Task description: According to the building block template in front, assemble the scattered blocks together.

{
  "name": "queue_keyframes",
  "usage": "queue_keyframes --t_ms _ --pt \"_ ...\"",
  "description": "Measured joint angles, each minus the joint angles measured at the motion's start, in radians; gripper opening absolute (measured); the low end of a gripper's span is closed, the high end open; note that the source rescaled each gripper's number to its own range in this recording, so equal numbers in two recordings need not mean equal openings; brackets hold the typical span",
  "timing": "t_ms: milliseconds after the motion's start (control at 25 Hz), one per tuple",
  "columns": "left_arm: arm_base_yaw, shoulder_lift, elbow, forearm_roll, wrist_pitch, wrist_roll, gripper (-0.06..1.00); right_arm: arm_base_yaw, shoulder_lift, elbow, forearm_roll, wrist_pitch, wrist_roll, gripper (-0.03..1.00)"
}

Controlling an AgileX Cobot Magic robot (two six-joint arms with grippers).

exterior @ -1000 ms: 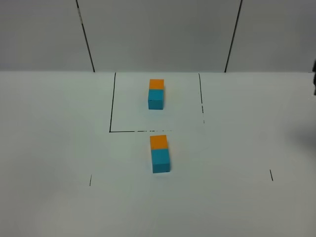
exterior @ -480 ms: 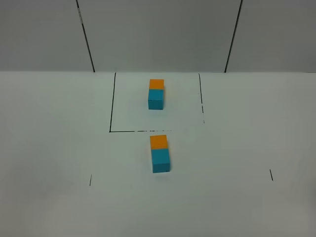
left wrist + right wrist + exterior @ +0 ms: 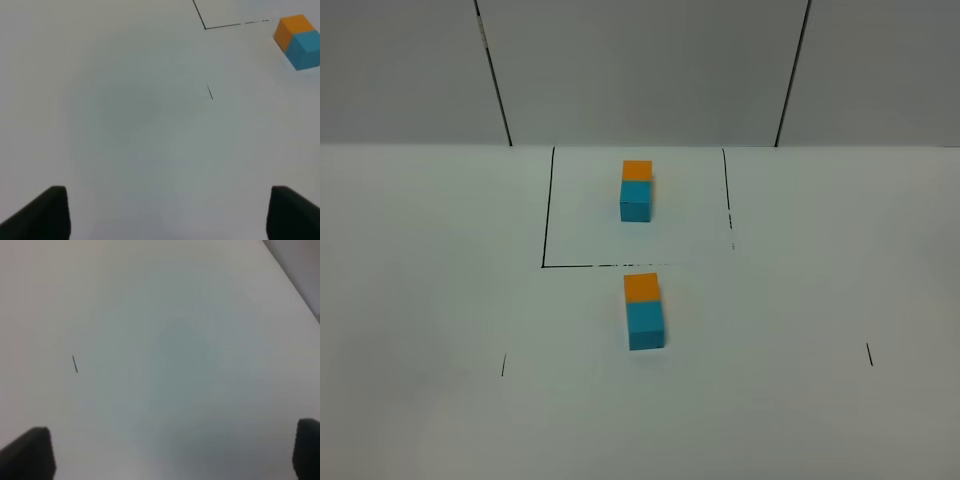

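Orange-and-blue scattered blocks (image 3: pixel 644 311) touch, unlabelled; left gripper (image 3: pixel 167 212) and right gripper (image 3: pixel 172 452) spread apart, holding nothing.

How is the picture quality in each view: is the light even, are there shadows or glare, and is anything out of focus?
Exterior high: even, soft light, no glare; the template pair and the nearer orange and blue blocks look sharp, with faint shadows. Left wrist: the blocks are clear, the left gripper fingertips are dark and blurred. Right wrist: the right gripper fingertips are blurred too, over a dim patch.
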Motion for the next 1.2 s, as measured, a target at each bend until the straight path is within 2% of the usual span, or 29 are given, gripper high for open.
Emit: queue_keyframes --t_ms 360,560,800,1000,1200 --pt "0.0 0.0 0.0 0.0 0.0 0.0 0.68 0.005 -0.245 0.026 0.037 0.035 0.001 0.9" --pt "0.0 0.0 0.0 0.0 0.0 0.0 0.68 0.013 -0.337 0.086 0.055 0.038 -0.067 0.9" --pt "0.0 0.0 0.0 0.0 0.0 0.0 0.68 0.015 -0.4 0.139 0.143 -0.008 -0.146 0.9" --pt "0.0 0.0 0.0 0.0 0.0 0.0 0.68 0.029 -0.405 0.181 0.154 -0.018 -0.214 0.9" --pt "0.0 0.0 0.0 0.0 0.0 0.0 0.68 0.058 -0.405 0.203 0.174 -0.033 -0.223 0.88"
